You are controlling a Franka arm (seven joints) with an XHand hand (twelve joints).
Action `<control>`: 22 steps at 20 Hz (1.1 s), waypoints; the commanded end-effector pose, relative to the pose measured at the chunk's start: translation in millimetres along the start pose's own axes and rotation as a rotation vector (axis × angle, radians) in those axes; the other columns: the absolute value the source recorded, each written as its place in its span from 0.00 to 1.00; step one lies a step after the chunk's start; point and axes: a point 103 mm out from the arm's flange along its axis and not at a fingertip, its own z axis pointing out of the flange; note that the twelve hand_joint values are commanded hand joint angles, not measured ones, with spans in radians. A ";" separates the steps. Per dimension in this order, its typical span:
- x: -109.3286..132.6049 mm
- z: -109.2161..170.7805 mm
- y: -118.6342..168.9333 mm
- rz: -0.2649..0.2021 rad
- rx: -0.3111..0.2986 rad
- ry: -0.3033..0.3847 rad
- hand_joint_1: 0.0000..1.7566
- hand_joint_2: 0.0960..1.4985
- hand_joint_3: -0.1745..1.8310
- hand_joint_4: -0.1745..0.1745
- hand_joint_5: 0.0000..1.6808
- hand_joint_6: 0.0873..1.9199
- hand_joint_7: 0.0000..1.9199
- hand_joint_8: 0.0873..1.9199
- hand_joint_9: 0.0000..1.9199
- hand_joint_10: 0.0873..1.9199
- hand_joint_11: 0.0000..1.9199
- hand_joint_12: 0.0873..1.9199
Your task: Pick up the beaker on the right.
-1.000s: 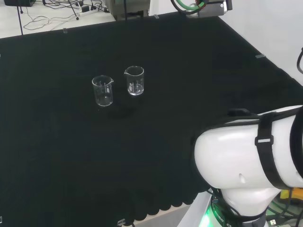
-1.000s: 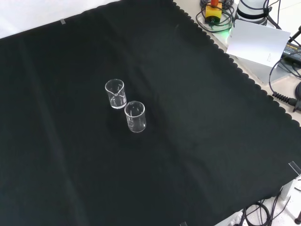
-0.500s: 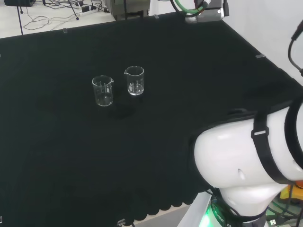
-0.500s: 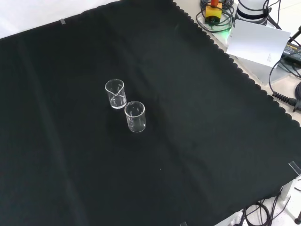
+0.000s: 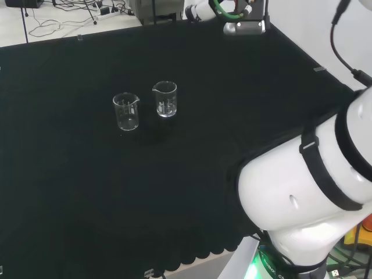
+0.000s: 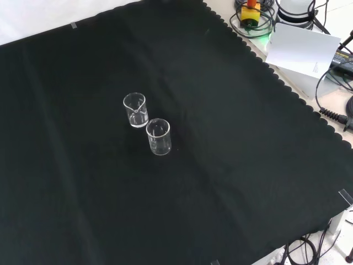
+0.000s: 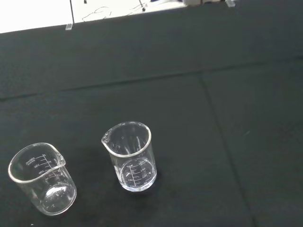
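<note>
Approaching: we see two clear glass beakers upright on the black-cloth surface [image 5: 70, 192], target the right-hand one [image 5: 165, 99] in head view. Hand state: empty; open or closed, cannot tell. Next: descend over it.

The beaker [image 5: 165, 99] on the right in the head view is small, of clear glass, with printed graduation marks and a pouring spout at its rim. It stands upright, with a little clear liquid in it, on the black cloth [image 5: 232, 87], just beside a second, similar beaker [image 5: 126, 111] but not touching it.

In the front view it [image 6: 135, 109] is the farther one.
</note>
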 end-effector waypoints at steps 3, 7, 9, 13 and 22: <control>-19.9 62.9 73.5 -0.002 0.019 0.121 0.38 0.56 0.26 0.46 0.24 0.00 0.10 0.25 0.16 0.29 0.00 0.64; -22.6 88.5 90.3 -0.005 0.041 0.158 0.40 0.48 0.32 0.46 0.23 0.00 0.10 0.26 0.16 0.29 0.00 0.65; -22.4 103.7 97.6 -0.017 0.064 0.185 0.40 0.47 0.33 0.46 0.22 0.00 0.10 0.26 0.16 0.29 0.00 0.65; -22.8 133.7 107.6 -0.026 0.109 0.218 0.41 0.43 0.33 0.45 0.21 0.00 0.09 0.26 0.15 0.29 0.00 0.64; -21.5 184.8 118.9 -0.054 0.163 0.252 0.43 0.39 0.33 0.45 0.21 0.00 0.09 0.26 0.15 0.29 0.00 0.64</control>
